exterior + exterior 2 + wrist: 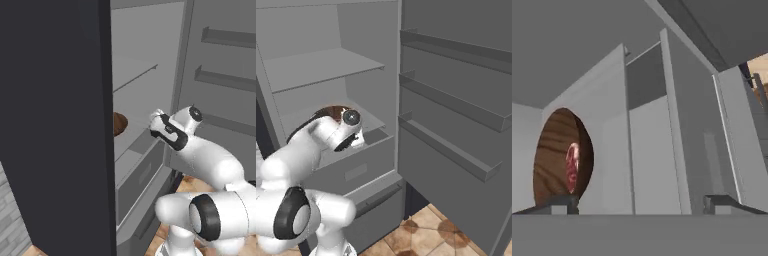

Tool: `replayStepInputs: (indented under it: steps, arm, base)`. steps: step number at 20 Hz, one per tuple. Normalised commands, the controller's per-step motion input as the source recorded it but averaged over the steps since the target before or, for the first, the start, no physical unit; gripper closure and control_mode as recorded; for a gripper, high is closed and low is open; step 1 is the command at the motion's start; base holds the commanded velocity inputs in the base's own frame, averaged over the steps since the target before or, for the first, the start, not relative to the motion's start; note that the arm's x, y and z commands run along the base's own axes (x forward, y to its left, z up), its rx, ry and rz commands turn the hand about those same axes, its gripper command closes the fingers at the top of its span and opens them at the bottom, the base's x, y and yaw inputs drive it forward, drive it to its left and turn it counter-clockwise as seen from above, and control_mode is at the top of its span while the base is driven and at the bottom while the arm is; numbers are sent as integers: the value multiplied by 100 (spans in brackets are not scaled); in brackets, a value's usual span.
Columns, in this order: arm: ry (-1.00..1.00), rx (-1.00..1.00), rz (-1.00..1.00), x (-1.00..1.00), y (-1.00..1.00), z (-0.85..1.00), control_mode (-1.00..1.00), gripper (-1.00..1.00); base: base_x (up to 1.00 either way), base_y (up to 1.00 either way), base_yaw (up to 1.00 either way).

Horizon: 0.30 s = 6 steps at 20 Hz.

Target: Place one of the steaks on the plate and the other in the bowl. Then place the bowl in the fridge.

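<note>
Bowl (559, 157) beside open, empty gripper (643, 204)

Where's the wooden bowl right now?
The round brown wooden bowl sits on a pale grey fridge shelf, left in the hand view, a red steak inside it.

Your left base view looks from behind the white arm, close against the tall dark charcoal fridge (55, 125) filling the frame's left, your right base view faces its pale grey shelves and door racks squarely, both share the round brown wooden bowl (333, 112), your rolled hand view sits near it at lower left.
</note>
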Motion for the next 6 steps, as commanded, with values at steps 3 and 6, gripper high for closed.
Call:
replayStepInputs:
  steps: [3,6]
  arm:
    - [32,1,0,-83,-38,100,-100,-100]
    - [5,10,3,-97,-45,40,-100,-100]
  base:
    - [0,0,0]
    - [0,0,0]
